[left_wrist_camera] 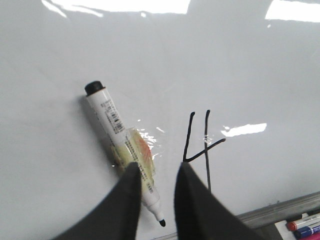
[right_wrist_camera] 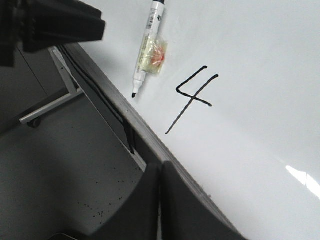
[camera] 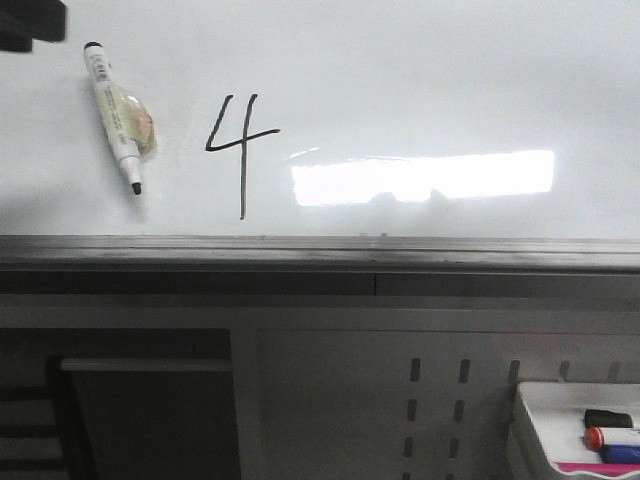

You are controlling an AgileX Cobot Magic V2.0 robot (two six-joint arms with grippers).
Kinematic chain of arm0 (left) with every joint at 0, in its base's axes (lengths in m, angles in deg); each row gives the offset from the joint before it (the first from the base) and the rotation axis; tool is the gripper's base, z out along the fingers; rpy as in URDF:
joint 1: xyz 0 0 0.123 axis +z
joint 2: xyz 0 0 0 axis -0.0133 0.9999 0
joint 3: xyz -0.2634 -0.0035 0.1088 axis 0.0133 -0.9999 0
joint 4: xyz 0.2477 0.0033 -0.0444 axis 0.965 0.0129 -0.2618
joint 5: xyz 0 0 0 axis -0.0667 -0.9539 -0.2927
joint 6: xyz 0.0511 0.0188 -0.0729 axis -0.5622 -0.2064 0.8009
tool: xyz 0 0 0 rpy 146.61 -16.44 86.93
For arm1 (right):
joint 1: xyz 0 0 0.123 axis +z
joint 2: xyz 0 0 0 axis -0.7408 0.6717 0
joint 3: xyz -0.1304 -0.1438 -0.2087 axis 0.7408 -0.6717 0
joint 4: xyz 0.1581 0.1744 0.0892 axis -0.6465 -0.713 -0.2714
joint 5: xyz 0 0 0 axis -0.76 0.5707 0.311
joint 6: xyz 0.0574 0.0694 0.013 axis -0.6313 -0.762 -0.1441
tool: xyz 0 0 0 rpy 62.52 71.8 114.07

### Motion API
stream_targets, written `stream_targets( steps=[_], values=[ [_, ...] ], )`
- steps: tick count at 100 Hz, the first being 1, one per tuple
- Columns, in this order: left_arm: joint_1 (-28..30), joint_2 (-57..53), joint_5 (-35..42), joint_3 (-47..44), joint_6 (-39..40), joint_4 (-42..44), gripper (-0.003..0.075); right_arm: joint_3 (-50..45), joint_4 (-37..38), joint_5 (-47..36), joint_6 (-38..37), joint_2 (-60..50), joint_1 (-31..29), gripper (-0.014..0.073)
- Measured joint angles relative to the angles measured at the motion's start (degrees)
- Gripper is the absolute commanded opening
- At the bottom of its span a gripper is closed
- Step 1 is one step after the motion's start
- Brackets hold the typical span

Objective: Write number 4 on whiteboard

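Marker tray (camera: 540,420) below whiteboard (camera: 450,80), number 4 (camera: 238,150)

Left gripper (left_wrist_camera: 152,200): two fingers (left_wrist_camera: 125,210) of matte dark grey, almost black, broad at the base and tapering to rounded tips, smooth-faced, without visible screws or markings. Right gripper (right_wrist_camera: 161,200): the same dark grey material, its fingers (right_wrist_camera: 137,210) wedge-shaped with flat inner faces and a lighter sheen along the edges. In the front view a black, blocky part of the left arm (camera: 30,25) showed at the upper corner, detail too dark to read.
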Motion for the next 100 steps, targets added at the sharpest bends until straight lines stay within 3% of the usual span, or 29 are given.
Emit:
stream_targets(
  steps=[42, 69, 100],
  values=[
    [0.0, -36.6, 0.2, -19.0, 0.0, 12.1, -0.0020, -36.3, -0.6, -23.1, -0.1, -35.5, 0.0, -0.0064],
    [0.0, -48.4, 0.2, -26.4, 0.0, 15.9, -0.0020, -51.5, -0.6, -23.5, -0.1, -52.7, 0.0, -0.0064],
    [0.0, -48.7, 0.1, -28.8, 0.0, 16.0, -0.0020, -59.1, -0.6, -23.5, -0.1, -56.0, 0.0, -0.0064]
  ],
)
